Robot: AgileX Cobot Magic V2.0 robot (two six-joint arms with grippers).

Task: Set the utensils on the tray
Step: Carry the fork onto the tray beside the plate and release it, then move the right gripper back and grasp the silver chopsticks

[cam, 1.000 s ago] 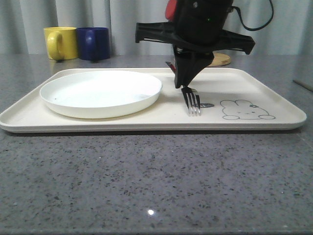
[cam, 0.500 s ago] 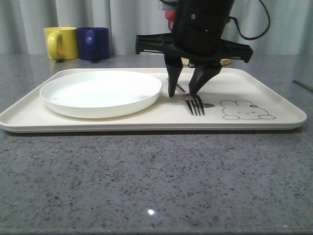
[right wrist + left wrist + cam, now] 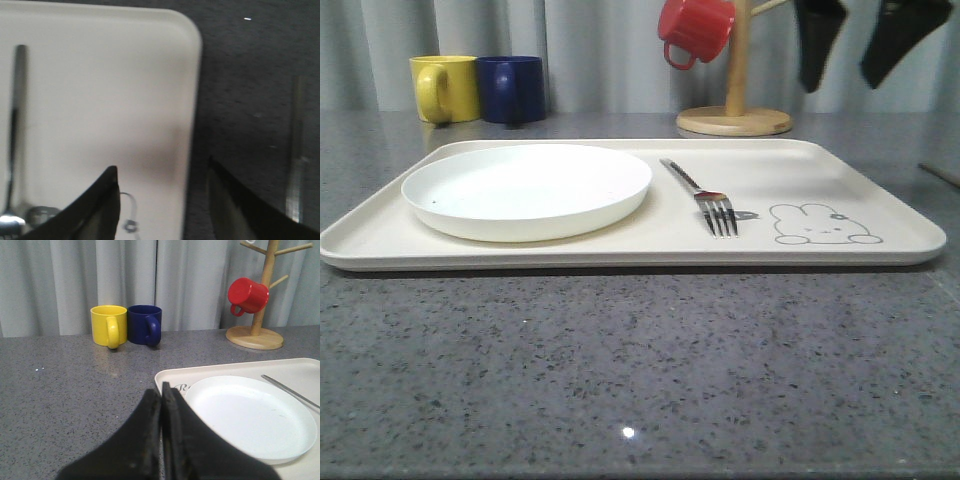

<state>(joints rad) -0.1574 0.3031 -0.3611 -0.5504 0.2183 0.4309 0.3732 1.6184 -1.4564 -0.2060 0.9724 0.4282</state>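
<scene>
The right gripper (image 3: 862,45) shows in the front view at about one o'clock as two matte black fingers, each a flat wedge that narrows to a blunt tip, with a clear gap between them. In the right wrist view the same gripper (image 3: 162,200) appears as two dark, smooth, curved finger shapes at five and seven o'clock, their inner edges sloping; the picture is blurred, so no screws or markings can be made out. The left gripper (image 3: 161,405) at six o'clock is likewise matte black: two long tapering fingers pressed flat together, a thin seam running between them, the surface slightly textured and widening toward the base.
</scene>
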